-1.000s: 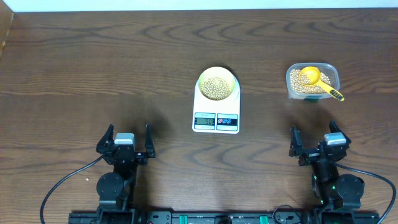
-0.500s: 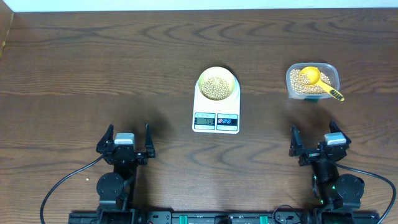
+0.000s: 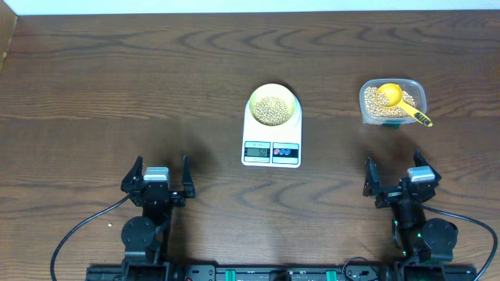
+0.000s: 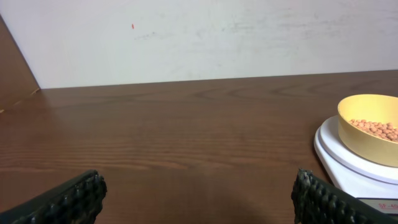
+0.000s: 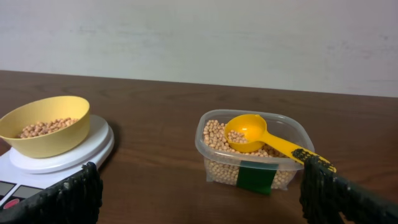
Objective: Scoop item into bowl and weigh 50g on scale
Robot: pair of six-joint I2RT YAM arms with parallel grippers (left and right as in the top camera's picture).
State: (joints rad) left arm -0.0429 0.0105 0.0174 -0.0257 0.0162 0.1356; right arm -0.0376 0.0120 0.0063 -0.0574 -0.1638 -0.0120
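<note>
Though unreadable on the display [image 3: 257,151], looks nearly done: beans [image 3: 271,109] in bowl [image 3: 292,97] atop scale [image 3: 250,133], scoop [image 3: 389,96] resting in container [image 3: 419,91], left pincer [image 3: 161,166] and right pincer [image 3: 394,167] spread apart, empty.

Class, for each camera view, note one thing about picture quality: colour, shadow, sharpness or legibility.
Overhead: even light with only faint, soft shadows; the scale is clear but its display is too small to read. Left wrist: warm cast, so the bowl looks orange-yellow, and the right edge crops it. Right wrist: container and scoop are sharp; the gripper fingers near the lens are dark with little detail.
</note>
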